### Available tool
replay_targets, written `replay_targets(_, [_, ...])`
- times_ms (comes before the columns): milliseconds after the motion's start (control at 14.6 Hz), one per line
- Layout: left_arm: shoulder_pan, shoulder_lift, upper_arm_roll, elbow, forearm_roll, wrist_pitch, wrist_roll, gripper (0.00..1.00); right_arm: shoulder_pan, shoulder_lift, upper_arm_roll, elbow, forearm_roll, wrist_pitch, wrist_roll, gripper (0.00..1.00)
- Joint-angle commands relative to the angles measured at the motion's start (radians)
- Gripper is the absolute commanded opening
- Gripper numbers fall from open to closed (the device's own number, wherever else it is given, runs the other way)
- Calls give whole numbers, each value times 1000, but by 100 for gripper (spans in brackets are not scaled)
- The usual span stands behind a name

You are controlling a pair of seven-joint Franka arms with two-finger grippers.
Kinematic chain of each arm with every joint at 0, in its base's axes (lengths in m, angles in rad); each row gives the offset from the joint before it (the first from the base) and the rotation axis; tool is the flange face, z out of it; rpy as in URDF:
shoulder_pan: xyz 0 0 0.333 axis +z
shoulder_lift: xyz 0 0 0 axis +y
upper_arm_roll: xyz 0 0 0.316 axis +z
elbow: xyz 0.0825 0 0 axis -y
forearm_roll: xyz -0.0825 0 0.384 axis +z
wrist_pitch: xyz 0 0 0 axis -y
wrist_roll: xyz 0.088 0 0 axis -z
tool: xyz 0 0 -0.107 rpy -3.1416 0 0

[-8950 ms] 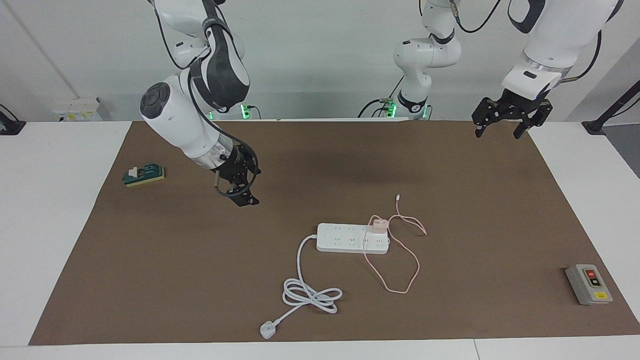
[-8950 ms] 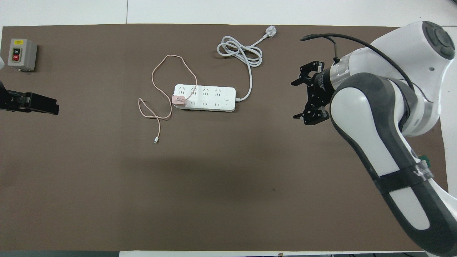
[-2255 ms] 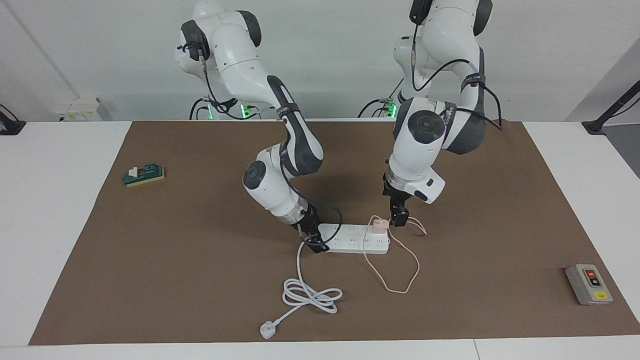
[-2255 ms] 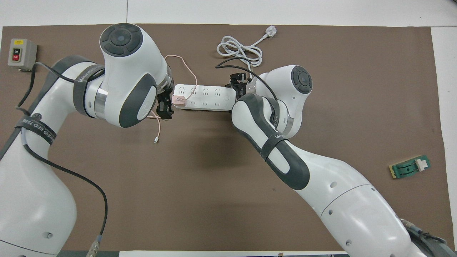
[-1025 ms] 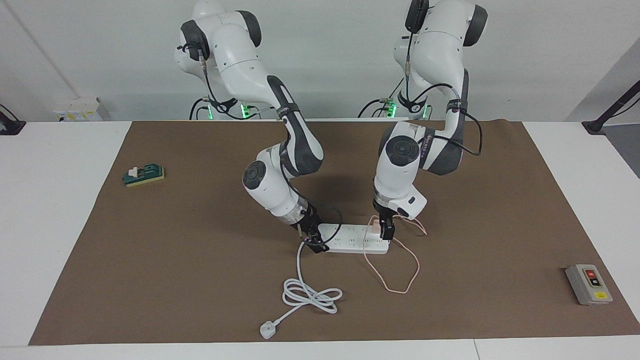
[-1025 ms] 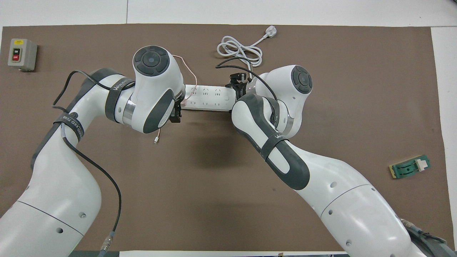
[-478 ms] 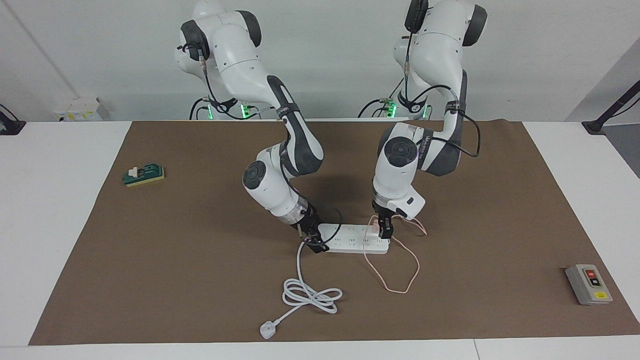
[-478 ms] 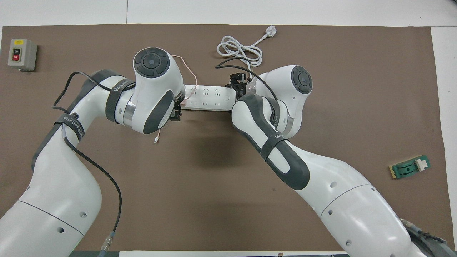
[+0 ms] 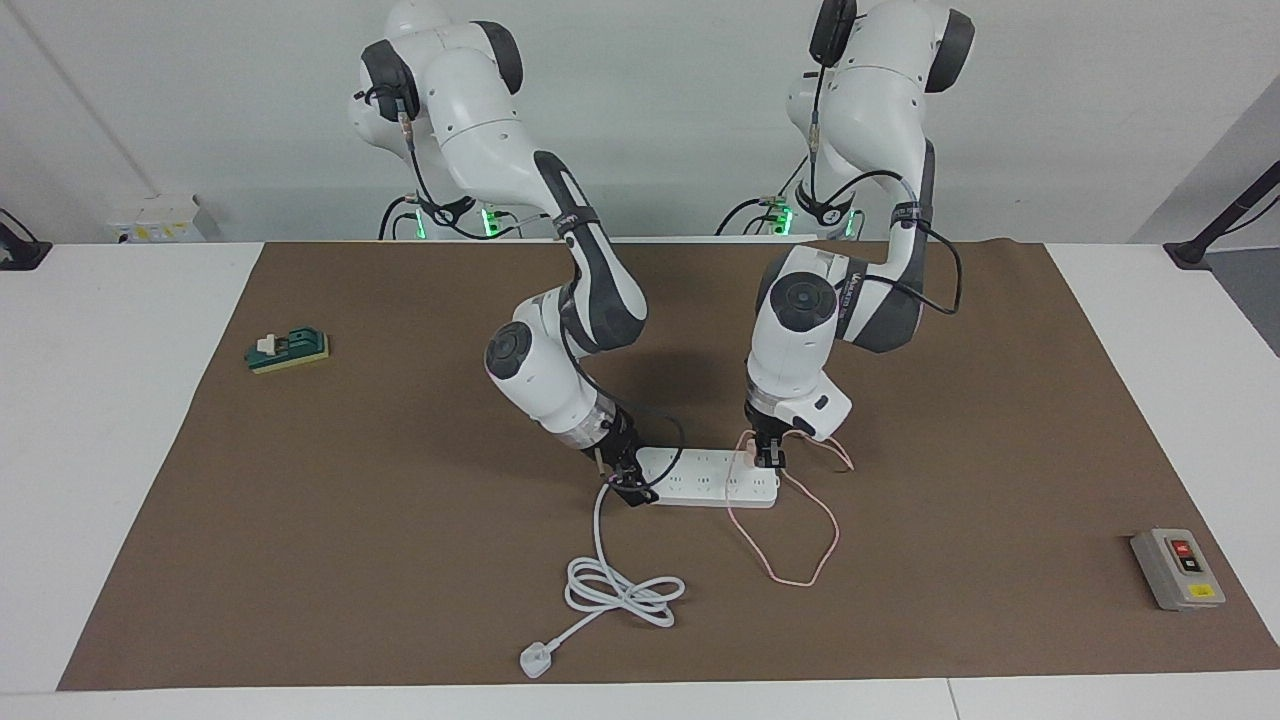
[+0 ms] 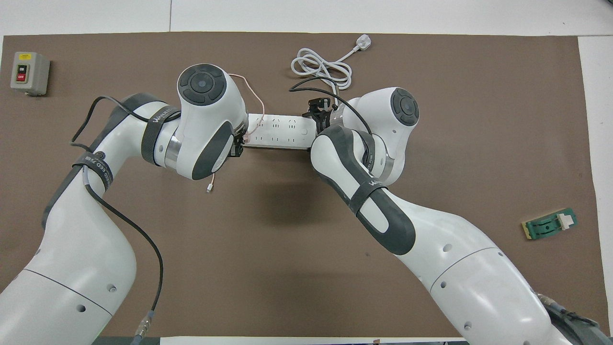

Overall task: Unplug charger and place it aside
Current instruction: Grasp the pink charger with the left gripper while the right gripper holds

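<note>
Brown-matted bench [image 9: 300, 560]: with the power strip [image 9: 700, 487] pinned by the open right end effector [image 9: 628, 484], the charger [image 9: 752, 456], grasped by the left end effector [image 9: 771, 458], should be pulled straight up.

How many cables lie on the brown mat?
2. The power strip's white cord is coiled farther from the robots than the power strip. The charger's pink cable loops off the strip's end toward the left arm's side, partly hidden by the left gripper.
</note>
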Motion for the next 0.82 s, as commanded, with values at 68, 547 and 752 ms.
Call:
replay_targets(68, [0, -17, 7, -29, 10, 15, 4, 0, -11, 23, 11, 11, 41, 37, -56, 0])
replay_targets(547, [-2, -75, 5, 7, 12, -80, 45, 0, -11, 23, 11, 11, 41, 34, -56, 0])
replay_targets(752, [0, -159, 5, 78, -17, -255, 120, 0, -11, 23, 11, 11, 41, 34, -56, 0])
